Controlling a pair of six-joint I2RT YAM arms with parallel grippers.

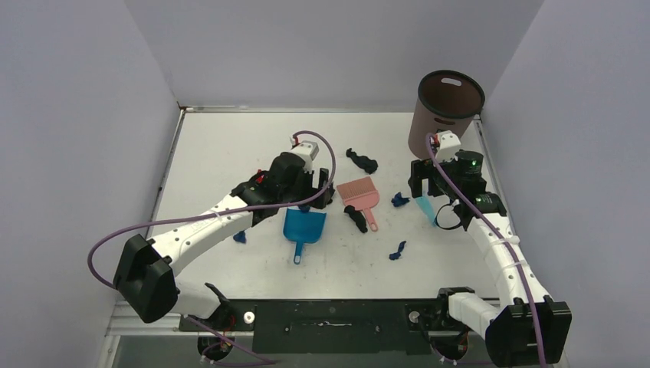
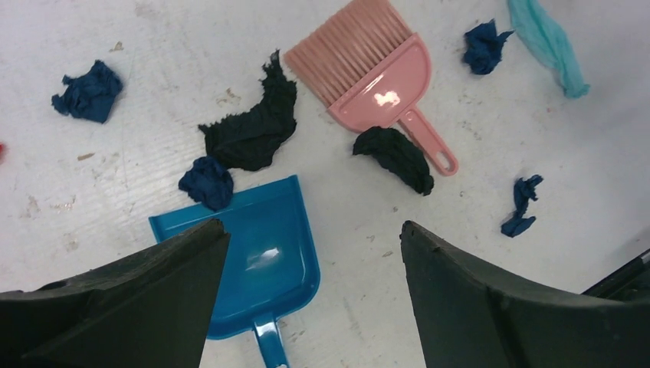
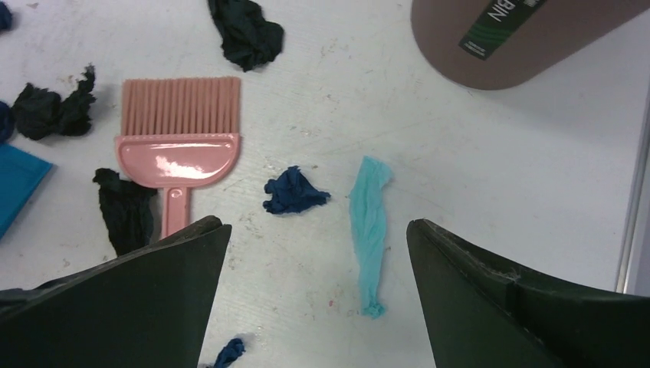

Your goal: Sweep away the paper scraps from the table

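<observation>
Dustpan corner behind L gripper; red scrap edge-cropped.

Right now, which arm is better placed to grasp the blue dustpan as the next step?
The left. The left gripper hangs open right above the blue dustpan, whose pan shows between its fingers. The right gripper is open over the light-blue strip, farther from the dustpan.

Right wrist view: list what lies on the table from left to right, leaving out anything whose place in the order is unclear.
Blue dustpan (only a corner shows) → pink brush → dark-blue scrap → light-blue strip → brown bin.
</observation>
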